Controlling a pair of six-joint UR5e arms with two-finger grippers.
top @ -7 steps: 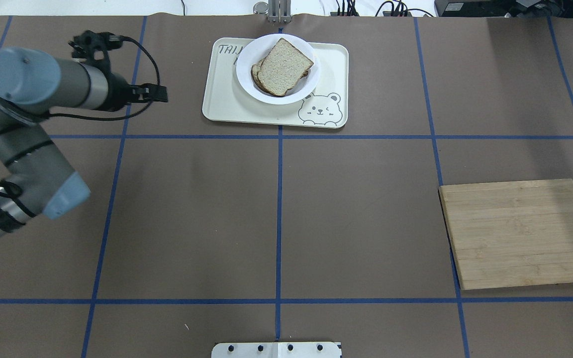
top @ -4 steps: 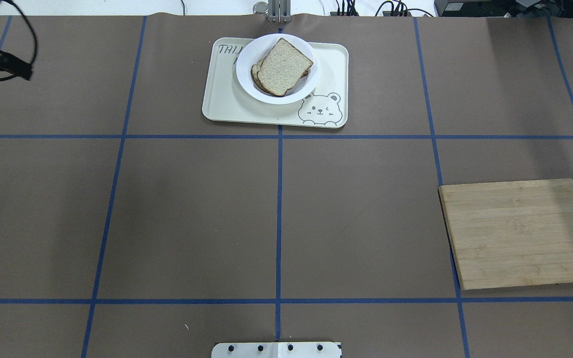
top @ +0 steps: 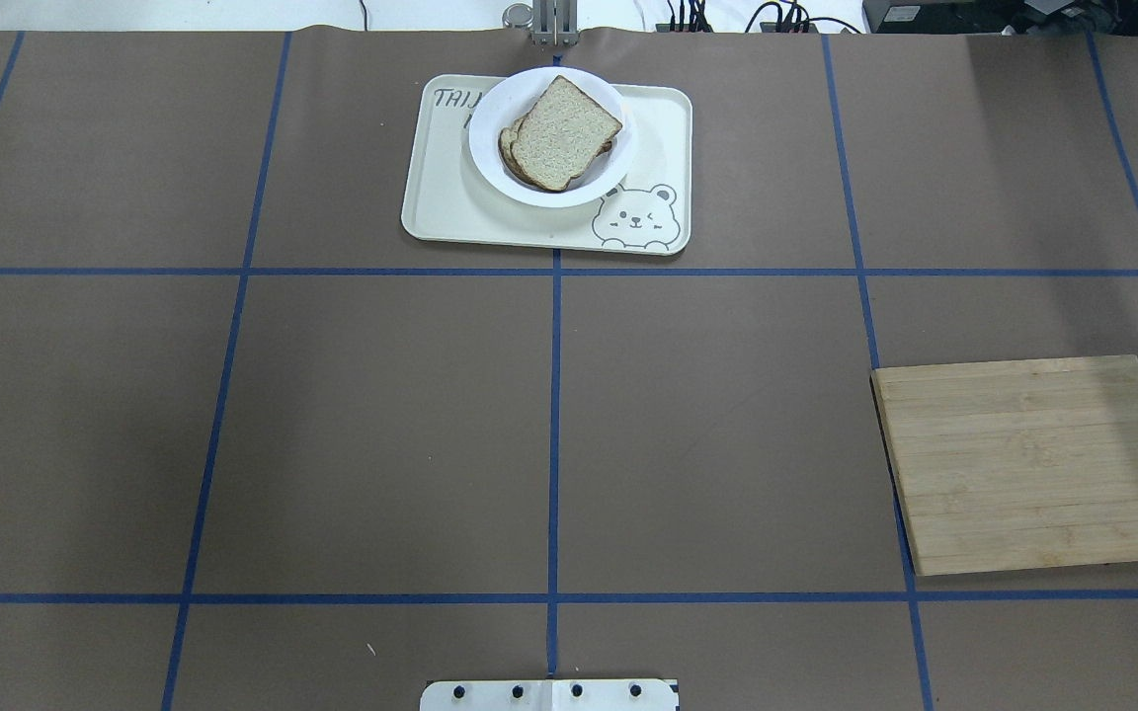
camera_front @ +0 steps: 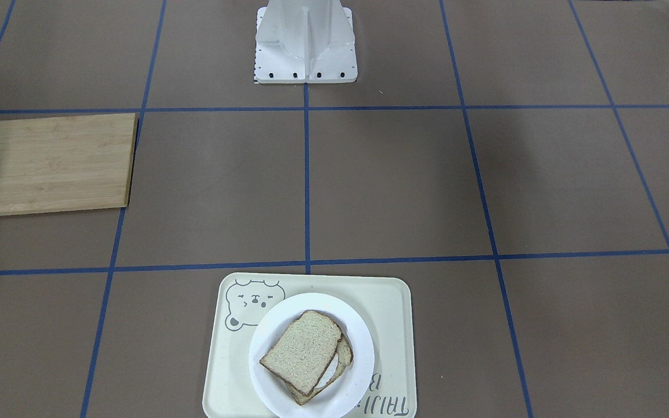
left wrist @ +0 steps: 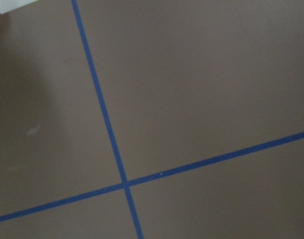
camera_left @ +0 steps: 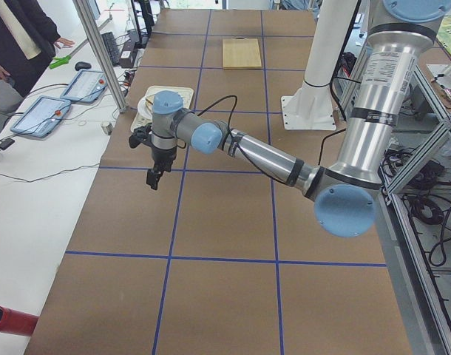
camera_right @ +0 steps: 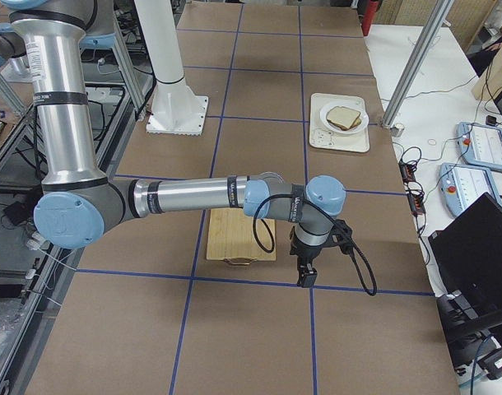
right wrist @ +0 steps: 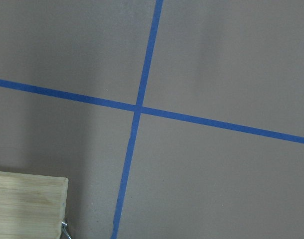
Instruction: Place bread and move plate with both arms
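Wholemeal and pale, the bread lies flat on top of a second slice in the white plate, and the plate sits inside the cream tray at the upper centre of the overhead view. In the front-facing view the same stack shows at the bottom centre, with a sliver of white between the two slices.

You have neither arm near it. The left arm reaches out high over bare brown table in the left side view, its left gripper pointing down at the centre left of that frame, well apart from the tray behind it. The right arm does the same in the right side view, with the right gripper hanging just beyond the wooden cutting board. Both claws show only in these side views, so you cannot tell from them whether either is wide or narrow. Neither appears to carry anything. The wrist cameras show only blue tape lines, plus a corner of the board at the lower left of the right one.

Judging by how things lie, the bread is placed and the plate looks delivered to the tray, so you seem to be at the closing step. What remains is probably to bring both arms to rest. If the plate is meant to go elsewhere, you need both grippers back at opposite sides of its rim, lifting level so the top slice does not slide.
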